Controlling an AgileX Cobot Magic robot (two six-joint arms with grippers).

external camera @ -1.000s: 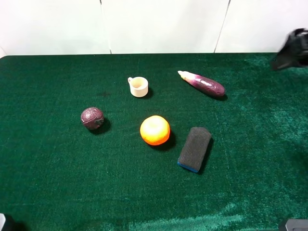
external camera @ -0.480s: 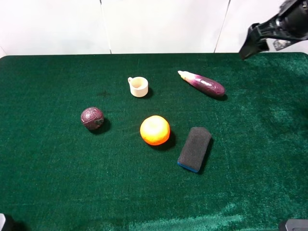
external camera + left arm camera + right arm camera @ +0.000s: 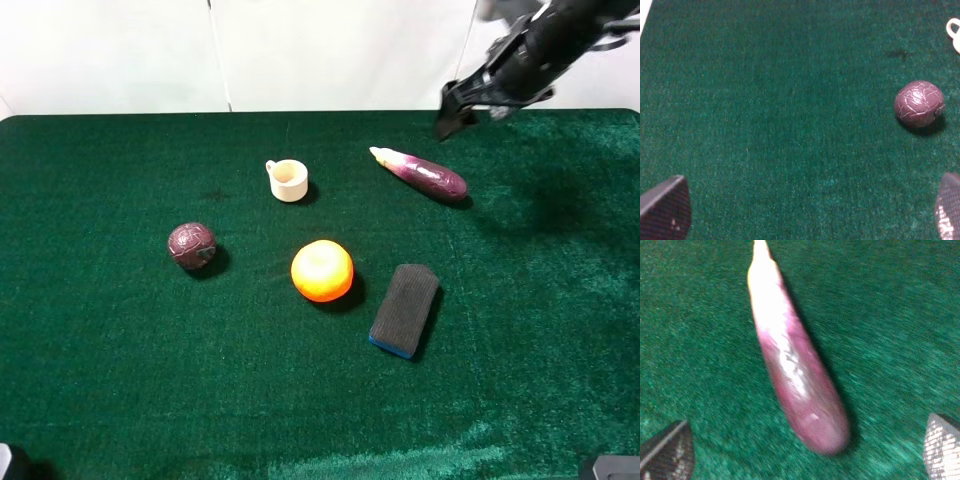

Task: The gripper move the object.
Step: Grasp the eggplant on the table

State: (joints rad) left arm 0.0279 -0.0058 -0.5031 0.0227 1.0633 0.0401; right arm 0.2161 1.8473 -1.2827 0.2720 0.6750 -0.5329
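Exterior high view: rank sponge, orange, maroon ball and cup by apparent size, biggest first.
1. The dark sponge has the largest footprint, slightly ahead of the next.
2. The orange.
3. The maroon ball and the cream cup are too close to rank. The cup sits farther from the camera, which may shrink it.

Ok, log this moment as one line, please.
right gripper: open, hovering over eggplant, no contact | left gripper: open, empty
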